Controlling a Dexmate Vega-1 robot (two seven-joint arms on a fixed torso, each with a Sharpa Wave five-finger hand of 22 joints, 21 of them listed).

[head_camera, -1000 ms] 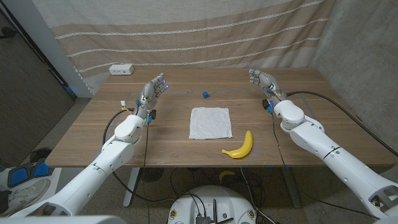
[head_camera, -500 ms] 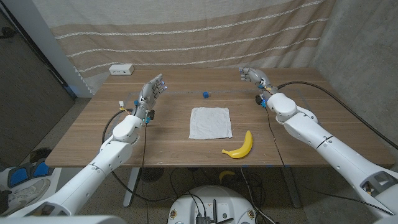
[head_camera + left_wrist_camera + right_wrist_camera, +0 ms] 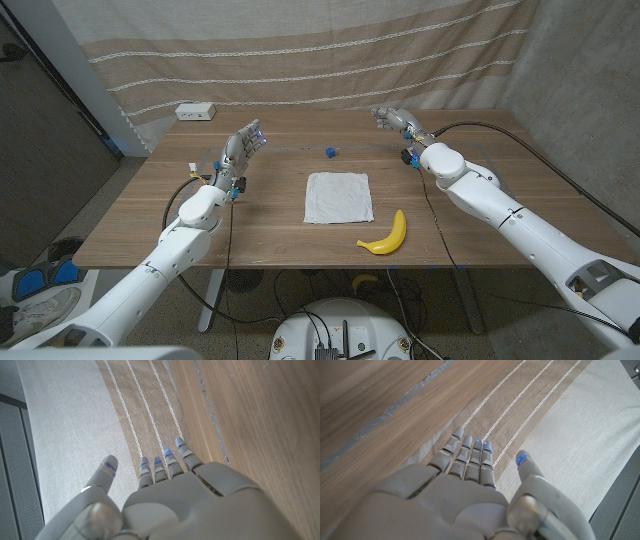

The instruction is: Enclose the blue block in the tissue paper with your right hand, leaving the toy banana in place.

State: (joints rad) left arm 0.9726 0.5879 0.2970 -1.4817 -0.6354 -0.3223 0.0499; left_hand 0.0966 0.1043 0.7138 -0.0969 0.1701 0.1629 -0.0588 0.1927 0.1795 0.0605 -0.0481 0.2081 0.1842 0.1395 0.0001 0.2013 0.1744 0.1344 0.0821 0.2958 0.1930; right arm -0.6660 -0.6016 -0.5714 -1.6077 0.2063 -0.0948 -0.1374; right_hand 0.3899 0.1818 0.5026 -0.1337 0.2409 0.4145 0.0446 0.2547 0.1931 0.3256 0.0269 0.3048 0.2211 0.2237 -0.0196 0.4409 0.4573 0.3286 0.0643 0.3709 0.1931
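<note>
From the head view, I have my right robot hand (image 3: pixel 393 118) raised over the far part of the counter (image 3: pixel 150 200), fingers spread, holding nothing. The blue block (image 3: pixel 330 152) sits on the wood near it, off toward my left side and a little closer to me, not touched. The tissue paper (image 3: pixel 339 197) lies flat nearer me than the block, well apart from the hand, and the toy banana (image 3: pixel 386 236) lies just beside the tissue's near right corner. My left robot hand (image 3: pixel 244 146) is up over the left side, fingers apart and empty; a white power strip (image 3: pixel 196 112) sits beyond it by the curtain (image 3: pixel 300 50).

In the left wrist view, that hand (image 3: pixel 165 505) shows its palm, fingers straight and separated, curtain ahead of them.

In the right wrist view, the right hand (image 3: pixel 465 495) looks the same: fingers extended, nothing in them, counter edge and curtain beyond.
</note>
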